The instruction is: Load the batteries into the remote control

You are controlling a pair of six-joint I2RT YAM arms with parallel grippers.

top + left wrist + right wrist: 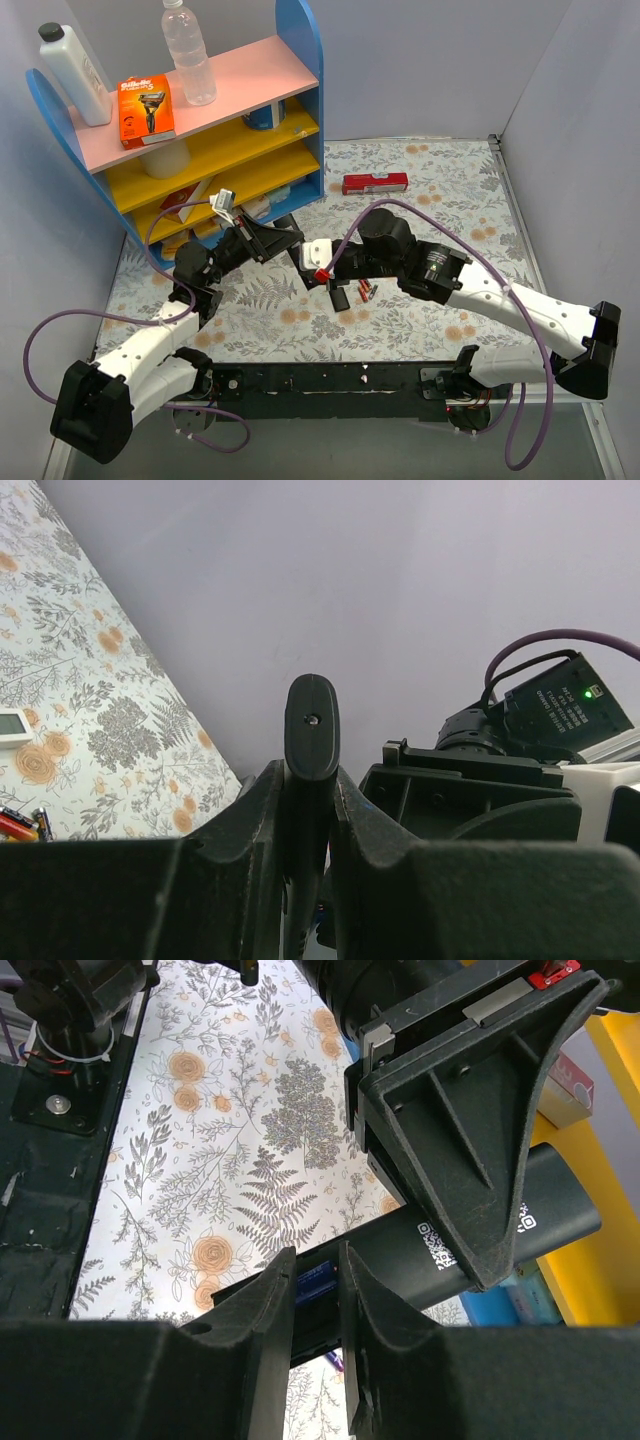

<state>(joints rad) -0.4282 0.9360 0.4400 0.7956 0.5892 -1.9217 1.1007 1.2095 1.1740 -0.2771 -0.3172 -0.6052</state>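
My left gripper [262, 243] is shut on the black remote control [285, 240] and holds it above the table. In the left wrist view the remote [312, 725] stands up between the jaws. In the right wrist view the remote [500, 1230] lies across the frame with its battery bay facing me, and a blue-purple battery [316, 1286] lies in the bay. My right gripper [316, 1260] is right over that battery, jaws a narrow gap apart and holding nothing that I can see. Loose batteries [355, 293] lie on the table below; they also show in the left wrist view [15, 825].
A blue shelf unit [300, 110] with pink and yellow boards stands at the back left, with bottles and boxes on it. A red box [375, 183] lies behind the arms. A small white piece [12, 726] lies on the floral mat.
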